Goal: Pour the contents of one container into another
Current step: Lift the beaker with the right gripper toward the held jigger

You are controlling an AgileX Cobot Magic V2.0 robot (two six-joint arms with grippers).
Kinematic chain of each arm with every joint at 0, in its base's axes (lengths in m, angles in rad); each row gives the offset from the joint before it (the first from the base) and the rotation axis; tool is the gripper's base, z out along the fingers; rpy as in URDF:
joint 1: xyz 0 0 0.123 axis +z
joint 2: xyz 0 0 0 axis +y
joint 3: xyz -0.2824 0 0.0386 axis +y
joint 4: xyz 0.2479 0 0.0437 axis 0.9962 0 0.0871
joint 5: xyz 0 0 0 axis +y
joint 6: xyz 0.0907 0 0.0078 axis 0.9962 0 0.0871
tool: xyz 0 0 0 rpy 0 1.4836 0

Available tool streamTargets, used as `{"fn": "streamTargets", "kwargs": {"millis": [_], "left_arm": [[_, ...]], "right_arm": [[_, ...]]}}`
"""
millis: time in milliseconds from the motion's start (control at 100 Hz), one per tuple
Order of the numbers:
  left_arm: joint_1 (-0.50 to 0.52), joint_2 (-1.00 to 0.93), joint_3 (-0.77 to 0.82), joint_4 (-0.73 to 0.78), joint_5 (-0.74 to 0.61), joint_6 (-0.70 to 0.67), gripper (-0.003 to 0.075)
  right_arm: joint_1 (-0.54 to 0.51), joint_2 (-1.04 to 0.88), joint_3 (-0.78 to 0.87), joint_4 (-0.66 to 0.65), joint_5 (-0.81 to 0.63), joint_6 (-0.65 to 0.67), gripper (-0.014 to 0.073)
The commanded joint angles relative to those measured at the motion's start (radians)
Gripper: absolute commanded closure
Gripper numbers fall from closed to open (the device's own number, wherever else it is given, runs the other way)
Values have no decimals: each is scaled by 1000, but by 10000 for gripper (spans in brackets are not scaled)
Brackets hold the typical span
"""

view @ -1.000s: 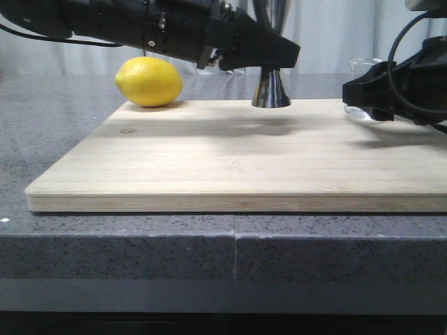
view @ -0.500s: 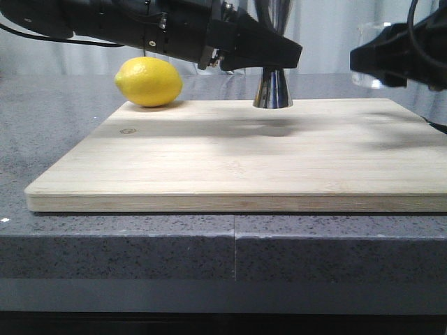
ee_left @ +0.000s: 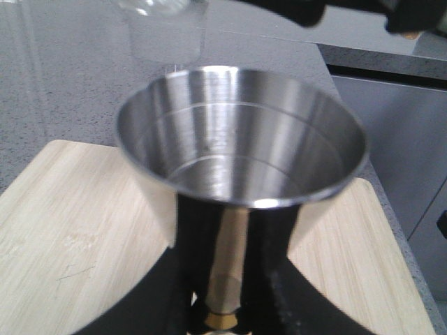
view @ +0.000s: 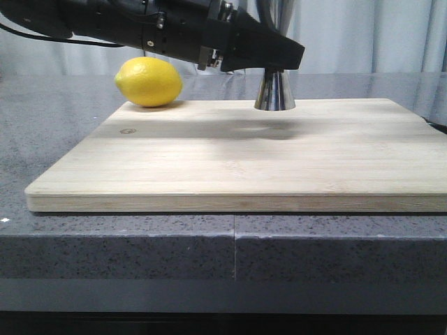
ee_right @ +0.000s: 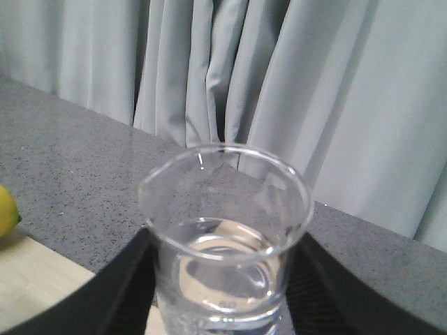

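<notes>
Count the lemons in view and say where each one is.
1. The lemon lies on the far left corner of the wooden board, left of the steel jigger. Its edge also shows in the right wrist view. Others may be hidden.

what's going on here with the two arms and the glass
The left gripper holds the steel jigger by its waist, upright at the back of the bamboo cutting board. The right arm is out of the front view, but its wrist camera shows its gripper clamped around a glass beaker with clear liquid in it. The left wrist view shows the jigger looking empty, with the beaker raised behind its rim, so pouring has not started. A lemon sits at the board's back left corner.
</notes>
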Motion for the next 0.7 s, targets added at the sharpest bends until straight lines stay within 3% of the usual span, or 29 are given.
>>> {"fn": "streamTargets", "kwargs": {"millis": [0, 690], "left_arm": [[-6, -66, -32, -69, 68, -10, 741], [-6, -66, -32, -44, 110, -25, 741]], "right_arm": [[15, -35, -69, -18, -31, -5, 365], [138, -36, -187, -228, 99, -5, 365]]}}
